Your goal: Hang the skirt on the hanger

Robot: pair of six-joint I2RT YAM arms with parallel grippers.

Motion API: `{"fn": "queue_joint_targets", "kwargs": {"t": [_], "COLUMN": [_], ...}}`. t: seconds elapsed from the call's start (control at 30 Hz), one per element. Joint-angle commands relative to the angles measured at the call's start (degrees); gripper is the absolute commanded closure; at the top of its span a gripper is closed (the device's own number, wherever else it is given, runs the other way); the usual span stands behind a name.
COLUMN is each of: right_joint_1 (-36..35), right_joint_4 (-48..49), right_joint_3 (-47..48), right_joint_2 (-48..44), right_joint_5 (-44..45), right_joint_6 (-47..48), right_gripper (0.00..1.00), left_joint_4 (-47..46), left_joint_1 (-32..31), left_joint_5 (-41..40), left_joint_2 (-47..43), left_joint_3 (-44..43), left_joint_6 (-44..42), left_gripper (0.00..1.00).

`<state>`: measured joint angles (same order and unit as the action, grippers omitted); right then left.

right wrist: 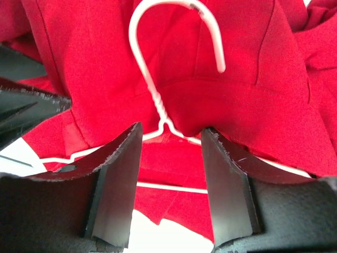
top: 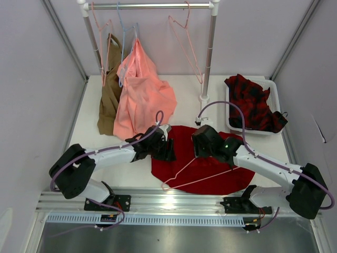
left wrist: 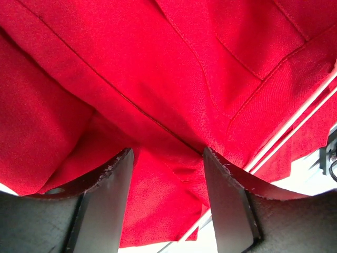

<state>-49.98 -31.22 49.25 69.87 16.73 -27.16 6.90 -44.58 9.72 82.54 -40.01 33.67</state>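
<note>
Top view: the deep-red skirt lies spread on the white worktop between the two arms, near the front edge. The pale-pink wire hanger lies on it, its hook end apparently hidden under the right claw. The left claw sits at the skirt's left margin. Neither claw's opening can be read from above. Behind stands a rail carrying a salmon-pink garment, a brown garment, a light blue hanger and a spare pink hanger. The rail's right post rises just beyond the skirt, and a tray holding a red-and-black checked garment sits to the right, so a lift probably has to keep clear of both. Left wrist view: the left claw is spread, gripping nothing, with a seamed fold of skirt before its fingers and two hanger wires crossing at the right. The cloth looks soft, light and limp and will likely sag and slide, so a seam or the waist edge seems the firmest hold. Right wrist view: the right claw is spread, its fingers flanking the hanger's twisted neck below the hook without pinching it. The wire looks thin, stiff yet springy and apt to slip, so the neck seems the best grip.
</note>
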Motion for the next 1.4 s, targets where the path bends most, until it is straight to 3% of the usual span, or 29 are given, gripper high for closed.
{"fn": "queue_joint_targets", "kwargs": {"t": [0.0,0.3,0.67,1.03,1.13,1.37], "right_joint_1": [-2.6,-6.6,-2.8,-1.3,-1.2,-0.8], "right_joint_4": [-4.0,-8.2,3.4,5.6,5.6,6.2], "right_joint_3": [3.0,4.1,5.1,1.6,0.7,-1.6], "right_joint_2": [-1.7,-2.4,5.7,8.8,7.8,7.7], "right_joint_5": [4.5,8.8,3.8,1.5,1.2,0.3], "right_joint_6": [-2.7,-6.1,2.4,2.5,2.1,1.9], "right_gripper": [0.48,0.48,0.49,0.62,0.69,0.72], "left_joint_4": [-2.8,-2.9,-2.1,-2.1,-2.1,-1.8], "left_joint_1": [0.5,0.8,0.8,0.8,1.0,2.0], "left_joint_5": [1.2,2.3,2.5,2.6,2.3,2.9], "left_joint_2": [0.7,2.0,1.7,1.7,1.8,2.3], "left_joint_3": [0.2,-1.1,-1.2,-1.4,-1.5,-2.3], "left_joint_6": [1.0,1.0,0.5,0.5,0.3,-0.5], "left_gripper": [0.41,0.66,0.71,0.73,0.8,0.95]}}
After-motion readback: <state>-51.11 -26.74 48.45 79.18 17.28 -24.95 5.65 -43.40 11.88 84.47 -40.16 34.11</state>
